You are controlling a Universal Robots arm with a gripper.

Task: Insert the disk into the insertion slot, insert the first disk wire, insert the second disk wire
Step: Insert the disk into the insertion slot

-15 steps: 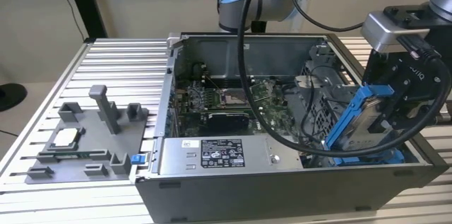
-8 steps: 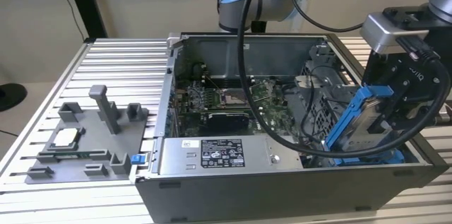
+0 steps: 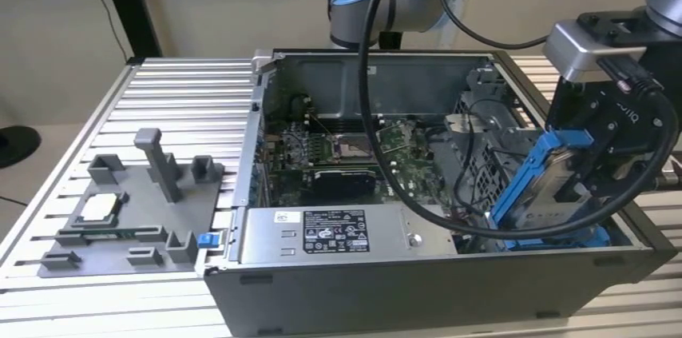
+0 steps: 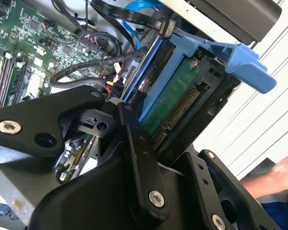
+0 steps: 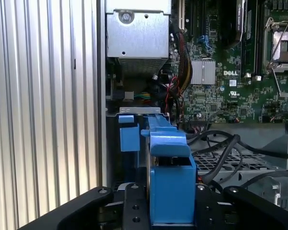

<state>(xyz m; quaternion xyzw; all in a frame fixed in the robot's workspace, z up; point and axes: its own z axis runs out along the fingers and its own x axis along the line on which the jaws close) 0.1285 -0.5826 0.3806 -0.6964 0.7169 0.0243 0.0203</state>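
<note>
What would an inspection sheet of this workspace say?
Surface: slatted metal table, open computer case on it.
Job's things: disk tilted, lower end at the insertion slot, not yet seated.
Clutter: grey fixture beside the case.
Grippers: gripper shut on the disk.
Cables: thick black cable hangs from the arm, looping over the open case; loose black wires near the slot.
Surroundings: beige wall; part of a person.
</note>
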